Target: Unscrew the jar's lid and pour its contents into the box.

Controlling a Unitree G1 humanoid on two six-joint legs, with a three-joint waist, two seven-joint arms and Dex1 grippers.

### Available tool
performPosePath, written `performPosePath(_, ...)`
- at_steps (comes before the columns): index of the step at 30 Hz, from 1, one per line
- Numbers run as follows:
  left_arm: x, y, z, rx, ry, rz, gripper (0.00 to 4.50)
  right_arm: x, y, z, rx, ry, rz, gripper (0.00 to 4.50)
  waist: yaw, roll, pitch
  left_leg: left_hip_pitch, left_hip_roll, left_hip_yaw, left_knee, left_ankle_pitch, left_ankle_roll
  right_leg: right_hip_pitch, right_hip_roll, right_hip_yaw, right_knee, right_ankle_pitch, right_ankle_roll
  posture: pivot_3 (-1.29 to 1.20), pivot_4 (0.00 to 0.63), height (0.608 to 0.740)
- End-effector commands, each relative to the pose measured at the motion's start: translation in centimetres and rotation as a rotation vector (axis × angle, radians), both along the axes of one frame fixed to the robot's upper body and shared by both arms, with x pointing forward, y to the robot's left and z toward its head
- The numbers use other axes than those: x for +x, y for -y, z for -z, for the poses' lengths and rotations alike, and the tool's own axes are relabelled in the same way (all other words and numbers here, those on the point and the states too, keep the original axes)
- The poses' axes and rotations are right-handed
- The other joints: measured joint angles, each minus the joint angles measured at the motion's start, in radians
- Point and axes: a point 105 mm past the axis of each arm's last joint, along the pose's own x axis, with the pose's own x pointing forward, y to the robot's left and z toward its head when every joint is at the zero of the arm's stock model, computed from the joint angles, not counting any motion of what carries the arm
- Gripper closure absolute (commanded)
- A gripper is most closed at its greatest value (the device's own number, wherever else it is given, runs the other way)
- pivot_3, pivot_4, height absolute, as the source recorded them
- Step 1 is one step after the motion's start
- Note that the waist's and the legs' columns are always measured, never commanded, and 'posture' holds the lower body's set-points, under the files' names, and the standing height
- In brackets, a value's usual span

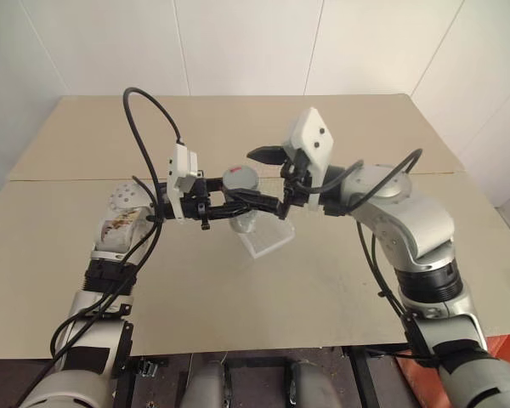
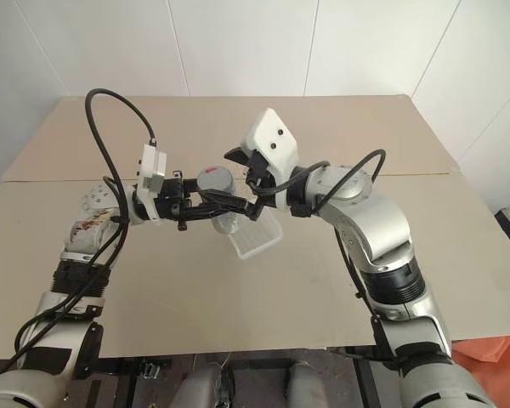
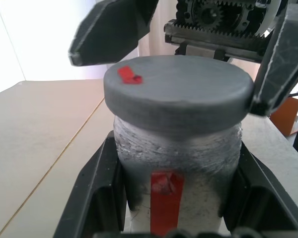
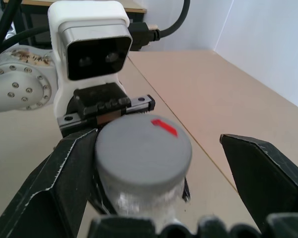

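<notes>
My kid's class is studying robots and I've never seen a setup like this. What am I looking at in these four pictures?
It is a two-armed robot at a tan table. Two pictures come from cameras in its head, looking down over both arms. The other two come from a camera on each wrist, looking along that arm's claw.

The left claw is shut on a small whitish jar, holding it upright above the table. The jar's grey lid with a red mark is on.

The right claw is open, one finger on each side of the lid, not yet closed on it.

On the table, beneath the jar, lies a small clear plastic box.
</notes>
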Motion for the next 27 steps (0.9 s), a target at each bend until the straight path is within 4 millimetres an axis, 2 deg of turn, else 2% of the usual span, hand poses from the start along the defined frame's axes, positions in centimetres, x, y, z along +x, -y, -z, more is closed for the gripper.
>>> performPosePath(1, -0.7, -0.4, -1.2, -0.001, 0.065, 0.022, 2.48, 1.4, 3.8, -1.7, 0.044, 0.057, 0.157, 0.03, -0.001, 0.000, 0.000, 0.000, 0.000, 0.000, 0.000, 0.000, 0.000, 0.000, 0.000, 0.000, 0.000, 0.000, 0.000, 0.00, 0.150, 0.740)
performPosePath(8, -0.8, -0.4, -1.2, 0.000, 0.063, 0.025, 2.48, 1.4, 4.9, -2.0, 0.053, 0.060, 0.194, 0.03, -0.001, 0.000, 0.000, 0.000, 0.000, 0.000, 0.000, 0.000, 0.000, 0.000, 0.000, 0.000, 0.000, 0.000, 0.000, 0.00, 0.150, 0.740)
performPosePath(13, -0.7, -0.3, -1.2, 0.000, 0.060, 0.028, 2.48, 0.4, 4.8, -1.7, 0.039, 0.057, 0.150, 0.03, -0.001, 0.000, 0.000, 0.000, 0.000, 0.000, 0.000, 0.000, 0.000, 0.000, 0.000, 0.000, 0.000, 0.000, 0.000, 0.00, 0.150, 0.740)
performPosePath(20, -0.6, -0.2, -1.0, 0.001, 0.058, 0.026, 2.48, -2.2, 2.8, -2.6, 0.089, 0.042, -0.009, 0.03, -0.001, 0.000, 0.000, 0.000, 0.000, 0.000, 0.000, 0.000, 0.000, 0.000, 0.000, 0.000, -0.001, 0.000, 0.000, 0.00, 0.150, 0.740)
performPosePath(27, -0.6, 0.0, -1.1, 0.000, 0.061, 0.030, 2.48, -1.3, 0.3, -1.7, 0.055, 0.015, -0.004, 0.03, -0.002, 0.000, 0.000, 0.001, 0.000, 0.000, 0.000, 0.000, 0.000, 0.000, 0.000, 0.000, 0.000, 0.000, 0.000, 0.00, 0.150, 0.740)
